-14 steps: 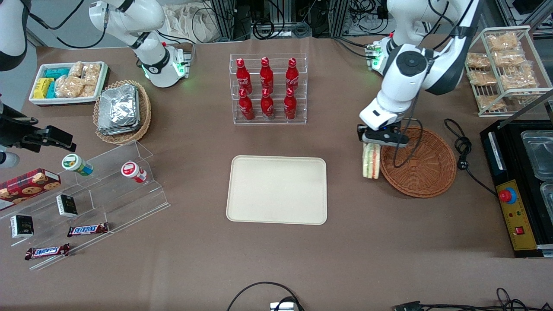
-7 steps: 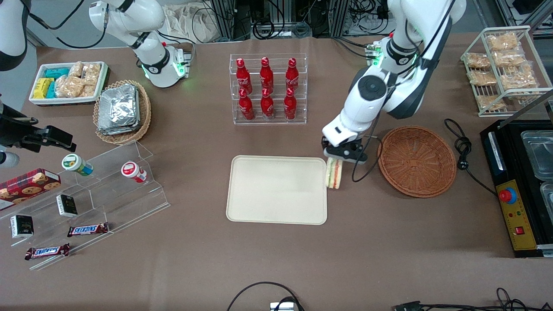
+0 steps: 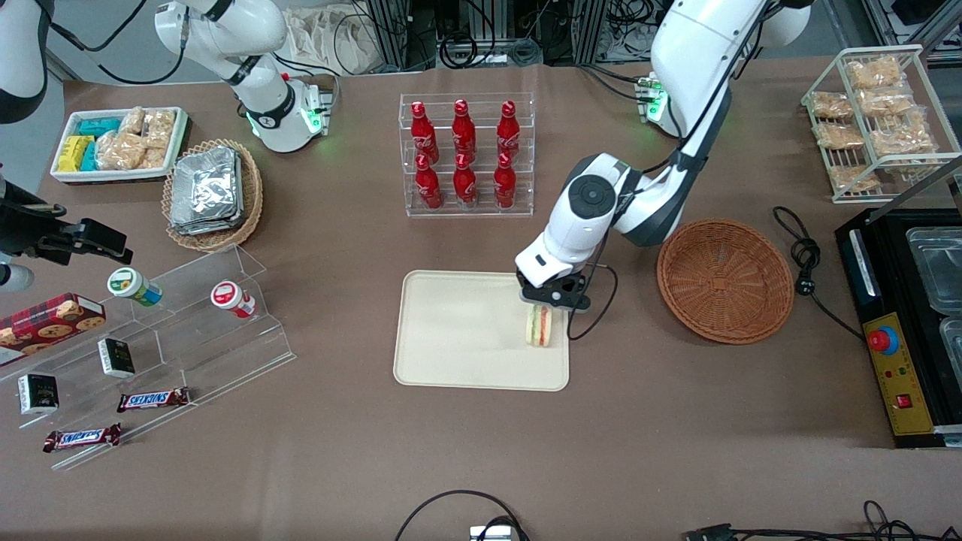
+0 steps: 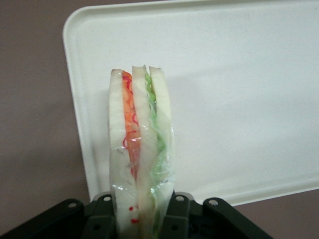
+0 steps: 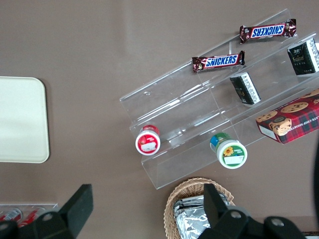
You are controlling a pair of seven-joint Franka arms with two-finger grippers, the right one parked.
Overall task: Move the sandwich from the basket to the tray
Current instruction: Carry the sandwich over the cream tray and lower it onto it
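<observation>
The sandwich (image 3: 538,326) is a wrapped wedge of white bread with orange, red and green filling, held upright over the cream tray (image 3: 458,338) near the tray's edge toward the basket. My left gripper (image 3: 551,295) is shut on the sandwich (image 4: 140,149), gripping its end from above. In the left wrist view the tray (image 4: 239,89) fills the ground beneath the sandwich. The reddish-brown wicker basket (image 3: 726,279) sits empty on the table toward the working arm's end.
A clear rack of red bottles (image 3: 466,154) stands farther from the front camera than the tray. A black cable (image 3: 803,255) and a black machine (image 3: 902,323) lie past the basket. Acrylic steps with snacks (image 3: 150,346) and a foil-pack basket (image 3: 212,194) are toward the parked arm's end.
The left gripper carried the sandwich from above the basket's rim sideways across the table and now holds it over the tray, lower than before.
</observation>
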